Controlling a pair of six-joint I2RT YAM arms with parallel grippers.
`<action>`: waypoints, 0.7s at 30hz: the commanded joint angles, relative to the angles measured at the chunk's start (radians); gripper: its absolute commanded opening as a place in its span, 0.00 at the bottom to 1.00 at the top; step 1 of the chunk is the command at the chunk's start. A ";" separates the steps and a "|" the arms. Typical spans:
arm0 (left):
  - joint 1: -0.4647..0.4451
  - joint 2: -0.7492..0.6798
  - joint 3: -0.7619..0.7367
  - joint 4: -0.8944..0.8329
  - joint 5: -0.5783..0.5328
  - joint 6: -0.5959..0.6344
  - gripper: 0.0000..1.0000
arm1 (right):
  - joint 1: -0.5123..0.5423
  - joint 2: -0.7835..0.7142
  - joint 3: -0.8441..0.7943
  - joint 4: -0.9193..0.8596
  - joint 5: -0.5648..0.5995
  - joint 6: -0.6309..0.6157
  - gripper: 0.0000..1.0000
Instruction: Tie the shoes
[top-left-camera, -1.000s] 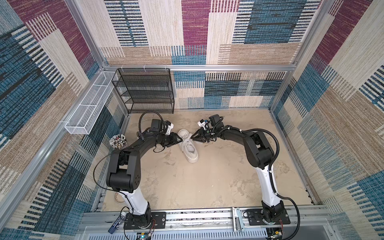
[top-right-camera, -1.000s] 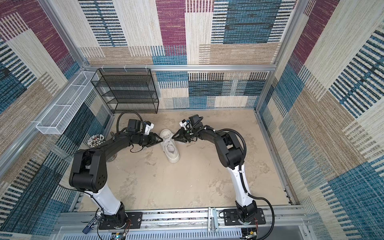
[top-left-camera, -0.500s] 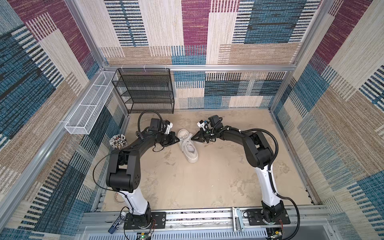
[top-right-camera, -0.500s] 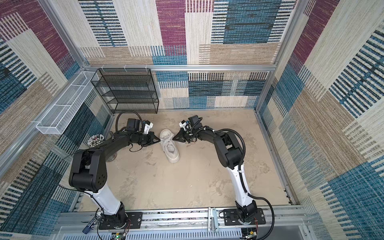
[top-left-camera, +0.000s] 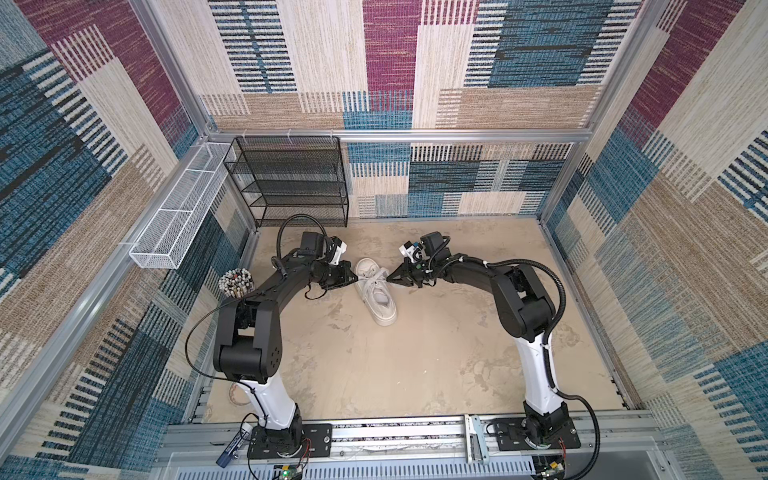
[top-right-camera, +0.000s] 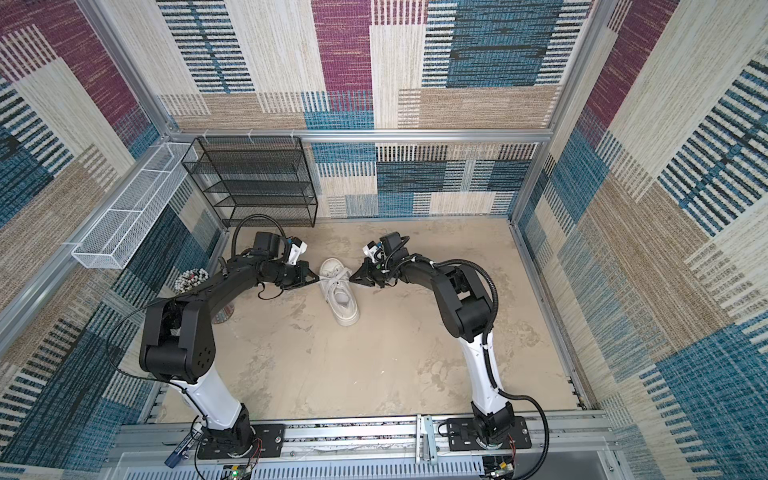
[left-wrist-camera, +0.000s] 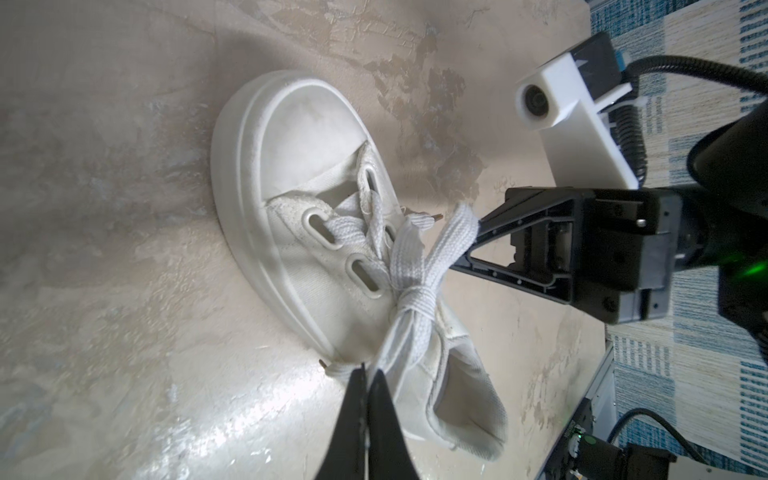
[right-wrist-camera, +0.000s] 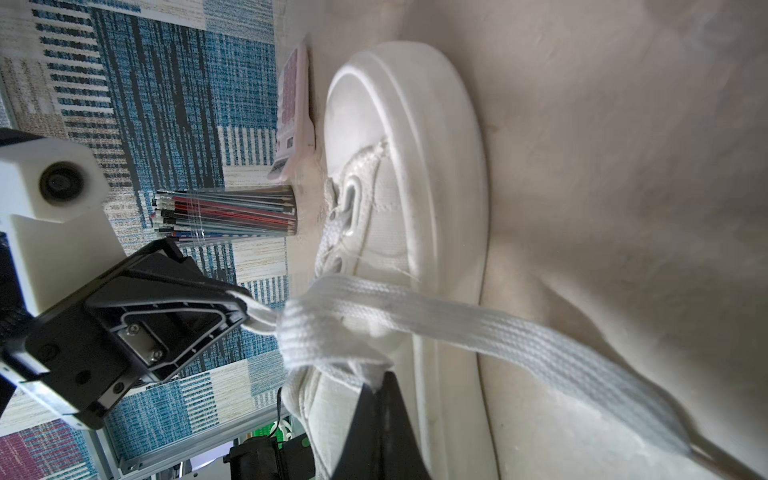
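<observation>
The white sneaker (top-left-camera: 377, 298) (top-right-camera: 340, 294) is being shown in both top views on the far middle of the sandy tabletop (top-left-camera: 374, 374), toe pointed to the far side, heel toward the near side, right between the two arms. From the left, the left gripper (top-left-camera: 353, 279) (top-right-camera: 316, 281) is being held just clear of the shoe's left side, and its jaws are being clamped shut on a loop of the flat off-white laces (left-wrist-camera: 419, 266). From the right, the right gripper (top-left-camera: 390, 279) (top-right-camera: 352, 279) is being set at the other side, jaws likewise pinched closed on the opposite loop. In the left wrist view the two loops are being drawn out from a tight knot (left-wrist-camera: 417, 296) over the tongue, and a loose lace tip is being left lying on the tabletop beside the sole.

Around it: a black mesh rack (top-left-camera: 291, 183) is being seen at the far wall, a white wire basket (top-left-camera: 174, 220) on the left wall. A cup of pencils (top-left-camera: 237, 283) (right-wrist-camera: 232, 212) is standing well left of the shoe, partly hidden by the left arm. A pink calculator (right-wrist-camera: 293, 112) is being glimpsed by the wall beyond the toe.
</observation>
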 joint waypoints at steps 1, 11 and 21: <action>0.003 -0.003 0.014 -0.029 -0.041 0.037 0.00 | -0.002 -0.011 -0.007 0.028 0.023 0.010 0.00; 0.003 -0.008 0.001 -0.039 -0.057 0.053 0.00 | -0.010 -0.026 -0.021 0.039 0.036 0.015 0.00; 0.005 -0.008 0.020 -0.039 -0.058 0.056 0.00 | -0.016 -0.034 -0.031 0.041 0.042 0.016 0.00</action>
